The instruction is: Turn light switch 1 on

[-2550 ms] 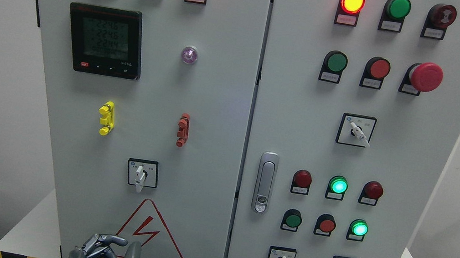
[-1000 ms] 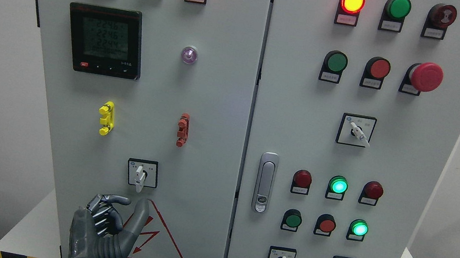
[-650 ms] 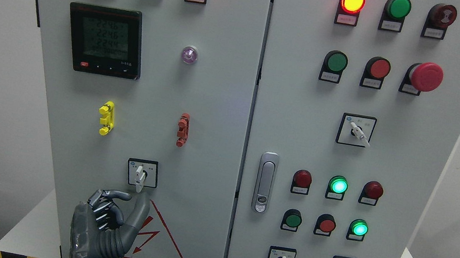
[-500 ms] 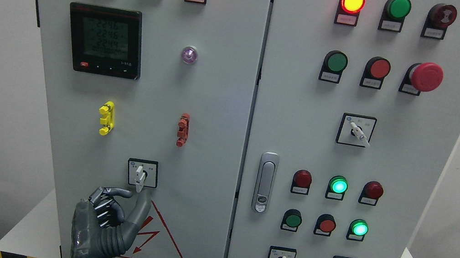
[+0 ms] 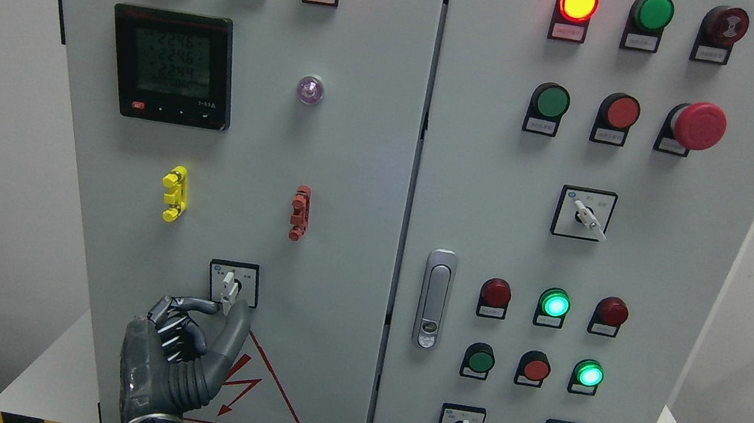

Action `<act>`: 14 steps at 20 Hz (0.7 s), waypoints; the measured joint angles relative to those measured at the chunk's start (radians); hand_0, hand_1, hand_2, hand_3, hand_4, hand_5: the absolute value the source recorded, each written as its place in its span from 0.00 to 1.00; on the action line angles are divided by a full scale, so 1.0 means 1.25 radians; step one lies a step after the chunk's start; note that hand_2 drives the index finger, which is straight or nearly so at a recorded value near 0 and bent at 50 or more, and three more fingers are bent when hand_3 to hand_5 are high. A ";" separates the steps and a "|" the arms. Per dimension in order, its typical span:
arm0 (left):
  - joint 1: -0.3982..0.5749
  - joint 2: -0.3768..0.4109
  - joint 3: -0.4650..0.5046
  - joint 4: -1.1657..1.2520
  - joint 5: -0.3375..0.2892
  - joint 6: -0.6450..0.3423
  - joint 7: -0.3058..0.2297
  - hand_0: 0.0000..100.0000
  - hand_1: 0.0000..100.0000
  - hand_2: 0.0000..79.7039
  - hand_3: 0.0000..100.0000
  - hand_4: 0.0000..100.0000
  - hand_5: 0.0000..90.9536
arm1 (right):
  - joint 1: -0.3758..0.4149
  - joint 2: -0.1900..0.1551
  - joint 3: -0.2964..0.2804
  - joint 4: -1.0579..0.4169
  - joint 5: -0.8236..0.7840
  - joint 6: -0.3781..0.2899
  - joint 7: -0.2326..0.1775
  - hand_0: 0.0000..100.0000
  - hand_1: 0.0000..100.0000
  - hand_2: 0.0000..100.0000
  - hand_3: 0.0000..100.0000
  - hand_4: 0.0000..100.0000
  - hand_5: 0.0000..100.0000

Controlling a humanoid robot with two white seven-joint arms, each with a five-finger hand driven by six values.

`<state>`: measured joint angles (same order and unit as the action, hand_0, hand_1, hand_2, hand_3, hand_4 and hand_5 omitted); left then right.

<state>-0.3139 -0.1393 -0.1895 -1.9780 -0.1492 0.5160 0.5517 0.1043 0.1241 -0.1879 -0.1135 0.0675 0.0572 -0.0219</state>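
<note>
Reaching up from the lower left, the grey-black jointed left robot hand point(image 5: 176, 354) sat directly below the small white-levered rotary light switch point(image 5: 231, 284) on the pale grey metal cabinet door point(image 5: 343, 183). Its index finger and thumb were parted around the lever's lower tip, apparently touching it, the other fingers curled; nothing was firmly gripped. The lever's long axis ran vertically, pointing down at the robot hand. The right robot hand was absent.
</note>
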 measured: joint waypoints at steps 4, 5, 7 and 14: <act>-0.008 -0.001 -0.001 0.002 0.000 0.007 0.000 0.13 0.71 0.70 1.00 0.99 0.97 | 0.000 0.000 0.000 0.000 0.000 0.000 0.000 0.00 0.00 0.00 0.00 0.00 0.00; -0.009 -0.001 -0.001 0.003 0.000 0.007 0.000 0.13 0.71 0.70 1.00 0.99 0.97 | 0.000 0.000 0.000 0.000 0.000 0.000 0.000 0.00 0.00 0.00 0.00 0.00 0.00; -0.011 -0.001 -0.001 0.004 0.001 0.012 0.000 0.13 0.71 0.71 1.00 0.99 0.97 | 0.000 0.000 0.000 0.000 0.000 0.000 0.000 0.00 0.00 0.00 0.00 0.00 0.00; -0.020 -0.002 -0.002 0.006 0.003 0.020 0.000 0.12 0.69 0.71 1.00 0.99 0.97 | 0.000 0.000 0.000 0.000 0.000 0.000 0.000 0.00 0.00 0.00 0.00 0.00 0.00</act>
<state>-0.3387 -0.1423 -0.1922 -1.9711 -0.1459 0.5414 0.5519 0.1043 0.1240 -0.1877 -0.1135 0.0675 0.0572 -0.0218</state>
